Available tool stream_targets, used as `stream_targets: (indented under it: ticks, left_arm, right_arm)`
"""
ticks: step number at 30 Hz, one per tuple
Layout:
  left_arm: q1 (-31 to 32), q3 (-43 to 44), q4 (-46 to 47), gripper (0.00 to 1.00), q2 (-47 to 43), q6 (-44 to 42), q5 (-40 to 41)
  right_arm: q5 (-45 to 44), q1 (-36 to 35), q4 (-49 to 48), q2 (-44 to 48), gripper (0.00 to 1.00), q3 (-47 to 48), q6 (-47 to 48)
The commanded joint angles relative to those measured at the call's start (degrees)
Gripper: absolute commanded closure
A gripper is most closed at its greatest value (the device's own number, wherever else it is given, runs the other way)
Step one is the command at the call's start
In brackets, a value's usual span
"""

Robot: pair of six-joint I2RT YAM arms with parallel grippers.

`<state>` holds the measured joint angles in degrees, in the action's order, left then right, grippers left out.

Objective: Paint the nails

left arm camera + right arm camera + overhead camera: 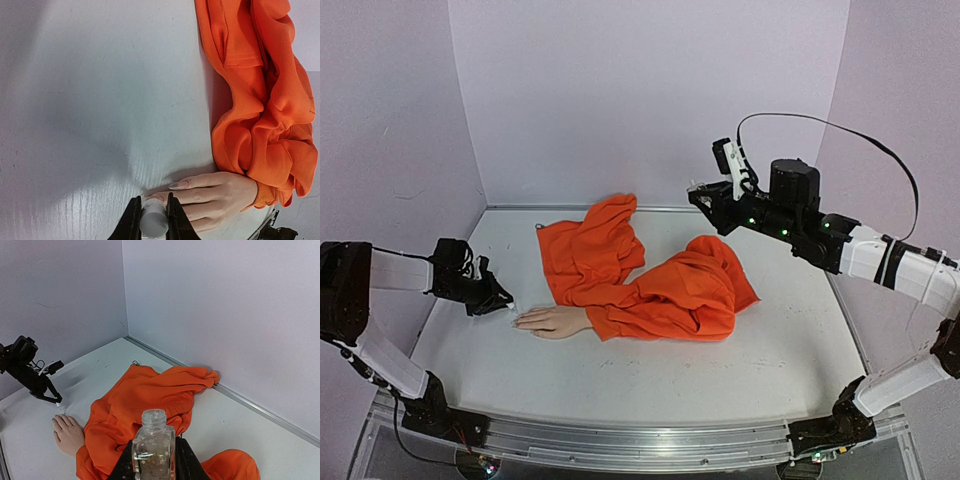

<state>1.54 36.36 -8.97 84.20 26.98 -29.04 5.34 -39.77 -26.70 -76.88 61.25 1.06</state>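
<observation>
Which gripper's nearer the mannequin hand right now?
Left. The left gripper, shut on a white cap, sits at the fingertips of the mannequin hand. The right gripper holds a clear bottle, raised far off beyond the orange garment.

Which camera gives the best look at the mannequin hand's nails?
The left wrist view: the nails show close up, their shape clear. The top view shows the hand small, nails too tiny to make out. The right wrist view shows it far off, nails likewise lost.

Bare table (620,375) in front of mannequin hand (552,321), orange garment (660,285) heaped behind
</observation>
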Motion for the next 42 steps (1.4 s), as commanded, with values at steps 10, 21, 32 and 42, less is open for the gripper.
stream_targets:
  ticks: [10,21,32,42]
  left_arm:
    - [-0.3,2.2,1.4,1.00,1.4,-1.0,-0.5]
    - [-0.3,1.2,1.4,1.00,1.0,-1.1,0.8]
    - [-0.3,0.9,1.2,1.00,0.3,-0.7,2.1]
    - [-0.3,1.1,-0.1,1.00,-1.4,-1.2,3.5]
  right_arm:
    - [0.5,0.3,-3.3,0.7,1.00,2.4,-0.6]
    - [0.5,0.4,-3.3,0.7,1.00,2.3,-0.6]
    - [0.7,0.3,-3.3,0.8,1.00,2.7,-0.6]
    - [0.8,0.3,-3.3,1.2,1.00,2.7,-0.6]
